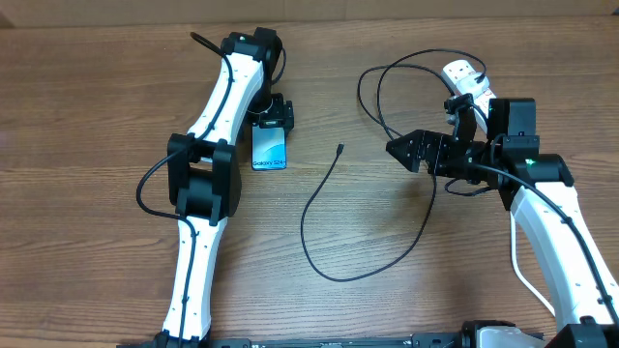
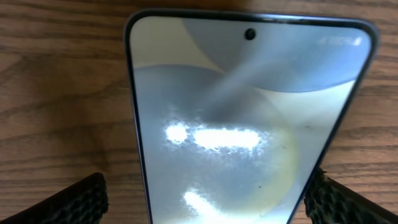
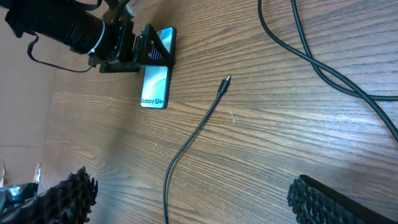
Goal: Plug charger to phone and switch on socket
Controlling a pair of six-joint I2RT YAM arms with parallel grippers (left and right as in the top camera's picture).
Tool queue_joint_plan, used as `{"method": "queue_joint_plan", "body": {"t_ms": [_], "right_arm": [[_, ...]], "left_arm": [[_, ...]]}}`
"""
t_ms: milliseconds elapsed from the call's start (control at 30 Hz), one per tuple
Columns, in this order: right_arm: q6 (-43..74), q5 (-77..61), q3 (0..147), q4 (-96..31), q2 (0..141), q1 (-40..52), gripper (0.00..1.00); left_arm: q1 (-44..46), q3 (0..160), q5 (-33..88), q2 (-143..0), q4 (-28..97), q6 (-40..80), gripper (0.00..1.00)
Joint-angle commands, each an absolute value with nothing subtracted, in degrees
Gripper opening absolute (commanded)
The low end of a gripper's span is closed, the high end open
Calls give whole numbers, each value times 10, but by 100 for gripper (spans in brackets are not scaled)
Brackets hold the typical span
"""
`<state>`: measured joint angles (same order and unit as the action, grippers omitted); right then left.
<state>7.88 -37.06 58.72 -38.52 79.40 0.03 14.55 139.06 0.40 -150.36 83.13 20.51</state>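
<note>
Phone lens (left wrist only)

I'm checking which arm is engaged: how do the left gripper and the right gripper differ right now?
The left gripper straddles the phone, a finger at either side; the right gripper has nothing between its fingers, only table and the charger cable below. The left gripper is low over the phone; the right gripper hangs near the socket, apart from the charger's connector tip. Both are open, gripping nothing.

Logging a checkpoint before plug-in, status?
Left tool open, straddling phone. Right tool open, empty. Charger connector lying loose between phone and right tool, unplugged. Nothing blocking connector-to-phone path.
</note>
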Motion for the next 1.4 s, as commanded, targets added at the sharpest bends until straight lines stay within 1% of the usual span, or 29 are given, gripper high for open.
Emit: {"method": "queue_joint_plan", "body": {"t_ms": [0, 233, 267, 300, 367, 433, 500, 633, 833, 1000, 1100, 1367], "right_arm": [[74, -372, 597, -383, 796, -1, 100], [74, -372, 597, -383, 796, -1, 100], [74, -372, 597, -383, 796, -1, 100], [74, -373, 597, -383, 796, -1, 100], [78, -379, 597, -383, 796, -1, 100], [113, -394, 597, -388, 796, -1, 100], [148, -396, 597, -393, 796, -1, 100], [213, -396, 597, -400, 796, -1, 100], [213, -396, 597, -400, 796, -1, 100], [213, -396, 597, -400, 796, -1, 100], [213, -396, 597, -401, 796, -1, 100], [213, -396, 597, -408, 796, -1, 100]], "left_arm": [[148, 1376, 11, -1514, 826, 192, 94], [148, 1329, 16, -1514, 805, 192, 92], [148, 1324, 16, -1514, 801, 192, 87], [148, 1324, 16, -1514, 802, 192, 84], [148, 1324, 15, -1514, 803, 192, 82], [148, 1324, 15, -1514, 806, 192, 70], [148, 1324, 15, -1514, 809, 193, 68], [148, 1324, 16, -1514, 810, 193, 67], [147, 1330, 35, -1514, 827, 193, 67], [140, 1345, 110, -1514, 855, 193, 67], [120, 1359, 218, -1514, 884, 197, 66], [86, 1359, 282, -1514, 911, 197, 65]]}}
